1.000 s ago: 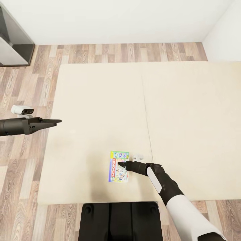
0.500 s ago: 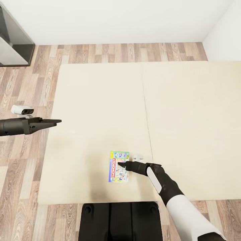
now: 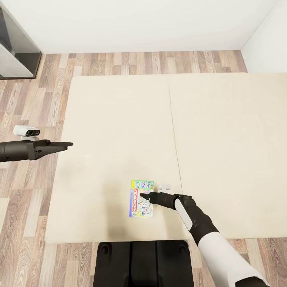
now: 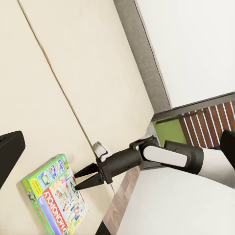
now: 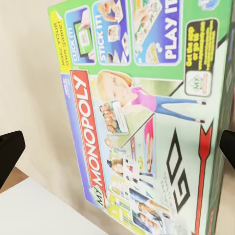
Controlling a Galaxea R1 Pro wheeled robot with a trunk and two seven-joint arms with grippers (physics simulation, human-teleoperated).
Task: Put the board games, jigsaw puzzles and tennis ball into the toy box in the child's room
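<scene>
Nothing has shifted over the last second: in the head view the right gripper (image 3: 144, 195) sits at the same spot above the Monopoly box (image 3: 141, 198) as before, and the left gripper (image 3: 67, 144) hangs unmoved over the left edge of the bed (image 3: 223, 131), out toward the wood floor (image 3: 24, 103). The pause suggests the operator is lining up the grasp and not yet committing to it. The left wrist view shows the right gripper's two fingers spread apart in a narrow vee, tips just over the box's long edge and holding nothing; the right wrist view looks straight down at the printed cover, with dark fingertips at either side of the frame, which fits an opened hand straddling the box. Whether the left gripper is parted or closed I cannot tell from here; it carries nothing. The game box lies flat on the beige mattress near the bed's foot, beside the seam. No board game is lifted yet, so I judge the pickup still ahead, and a thin flat box on a soft surface may need an edge pinch.
</scene>
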